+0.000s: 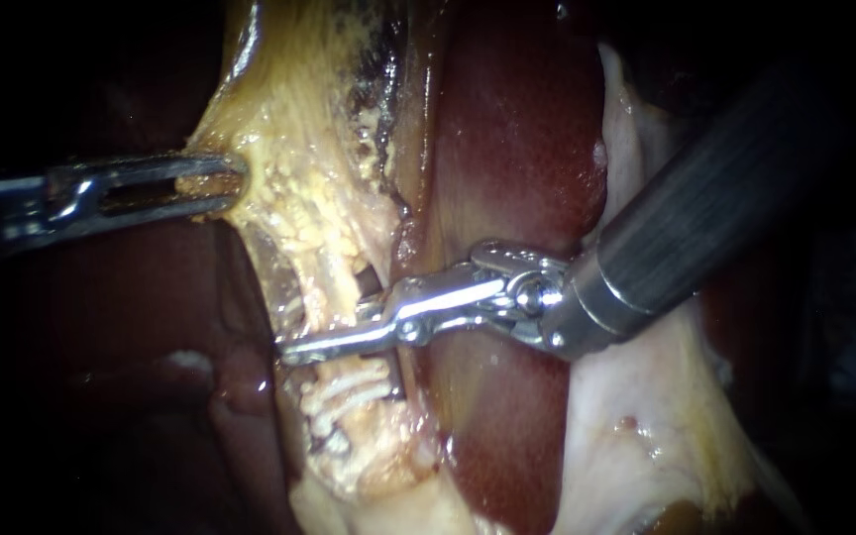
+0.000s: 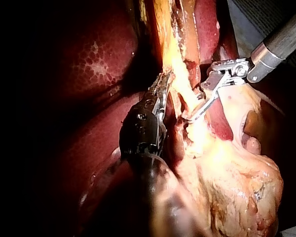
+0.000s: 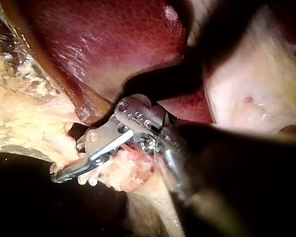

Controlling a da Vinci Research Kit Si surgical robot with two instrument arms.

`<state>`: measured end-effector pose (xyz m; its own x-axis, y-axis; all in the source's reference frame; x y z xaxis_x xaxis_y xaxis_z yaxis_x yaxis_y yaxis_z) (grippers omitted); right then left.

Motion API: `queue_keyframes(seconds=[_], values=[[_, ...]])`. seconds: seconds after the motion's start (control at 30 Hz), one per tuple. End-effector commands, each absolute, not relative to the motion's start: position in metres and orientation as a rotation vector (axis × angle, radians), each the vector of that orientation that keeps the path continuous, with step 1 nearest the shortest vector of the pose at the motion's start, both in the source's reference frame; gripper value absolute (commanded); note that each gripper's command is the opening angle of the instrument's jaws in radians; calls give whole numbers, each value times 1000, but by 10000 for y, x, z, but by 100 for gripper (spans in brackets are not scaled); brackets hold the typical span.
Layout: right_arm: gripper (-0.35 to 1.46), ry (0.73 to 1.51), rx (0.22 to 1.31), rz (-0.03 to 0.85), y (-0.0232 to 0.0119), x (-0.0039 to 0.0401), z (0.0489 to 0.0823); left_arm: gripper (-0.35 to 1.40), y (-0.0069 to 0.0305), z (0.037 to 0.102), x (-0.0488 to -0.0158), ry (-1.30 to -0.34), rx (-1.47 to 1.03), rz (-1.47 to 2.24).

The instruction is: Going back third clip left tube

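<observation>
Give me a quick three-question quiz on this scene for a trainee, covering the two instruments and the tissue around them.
1. True or false: the slim metal left instrument grips the smooth dark red liver.
2. Multiple choice: the thick grey-shafted right instrument reaches with its tip over A) the lumpy yellow fatty tissue, B) a blue cloth, C) the left instrument.
3. Short answer: do the two instruments touch each other?

Key
1. False: it grips the yellow fatty tissue.
2. A.
3. No: they are apart, with yellow fatty tissue between them.
</observation>
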<state>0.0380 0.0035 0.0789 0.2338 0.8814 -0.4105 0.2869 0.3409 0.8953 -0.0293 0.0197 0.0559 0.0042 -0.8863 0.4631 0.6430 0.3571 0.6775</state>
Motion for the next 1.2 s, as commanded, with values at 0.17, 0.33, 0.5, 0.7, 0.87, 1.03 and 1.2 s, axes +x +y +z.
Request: queue_keyframes(seconds=[0.17, 0.33, 0.5, 0.7, 0.87, 1.03, 1.2], values=[[-35, 1316, 1194, 580, 34, 379, 787, -35, 197, 559, -293, -987, 307, -1227], [46, 1368, 1090, 518, 33, 379, 786, -35, 196, 559, -293, -987, 307, -1227], [58, 1433, 924, 443, 33, 374, 786, -35, 196, 559, -292, -987, 307, -1227], [59, 1481, 781, 347, 32, 359, 788, -35, 196, 559, -292, -987, 307, -1227], [59, 1500, 708, 269, 30, 340, 790, -35, 195, 559, -291, -987, 307, -1227], [60, 1489, 684, 225, 28, 318, 788, -35, 196, 559, -291, -987, 307, -1227], [60, 1480, 639, 189, 30, 295, 782, -35, 195, 559, -291, -987, 307, -1227]])
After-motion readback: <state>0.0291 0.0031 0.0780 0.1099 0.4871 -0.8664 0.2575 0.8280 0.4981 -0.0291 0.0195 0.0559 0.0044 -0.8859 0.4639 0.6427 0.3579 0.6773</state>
